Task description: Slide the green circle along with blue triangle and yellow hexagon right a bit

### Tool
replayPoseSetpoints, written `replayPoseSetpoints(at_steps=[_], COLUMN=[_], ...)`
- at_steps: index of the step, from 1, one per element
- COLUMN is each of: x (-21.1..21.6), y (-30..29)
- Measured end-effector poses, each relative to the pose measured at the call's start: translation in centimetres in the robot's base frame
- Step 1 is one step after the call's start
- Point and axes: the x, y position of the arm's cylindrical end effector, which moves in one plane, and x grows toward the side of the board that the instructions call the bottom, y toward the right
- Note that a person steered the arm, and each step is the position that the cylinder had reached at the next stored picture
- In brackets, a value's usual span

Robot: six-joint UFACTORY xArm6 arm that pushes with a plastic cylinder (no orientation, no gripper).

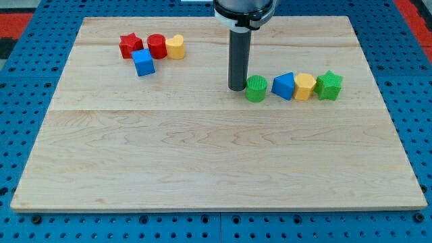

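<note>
The green circle (256, 89) sits right of the board's centre, toward the view's top. To its right lie the blue triangle (284, 86), then the yellow hexagon (305, 86), then a green star (329, 85), in a close row. My tip (236, 88) rests on the board just left of the green circle, touching or nearly touching it. The dark rod rises straight up from there to the view's top.
A cluster at the view's upper left holds a red star (130, 46), a red cylinder (156, 46), a yellow heart-like block (175, 46) and a blue cube (143, 62). The wooden board (216, 169) lies on a blue pegboard surface.
</note>
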Motion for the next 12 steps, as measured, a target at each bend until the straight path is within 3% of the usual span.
replayPoseSetpoints(at_steps=[2,8,10,11,12], x=[0.2,1.6,1.7,3.0,2.5], y=[-3.6,2.4,1.4,-3.1,-11.8])
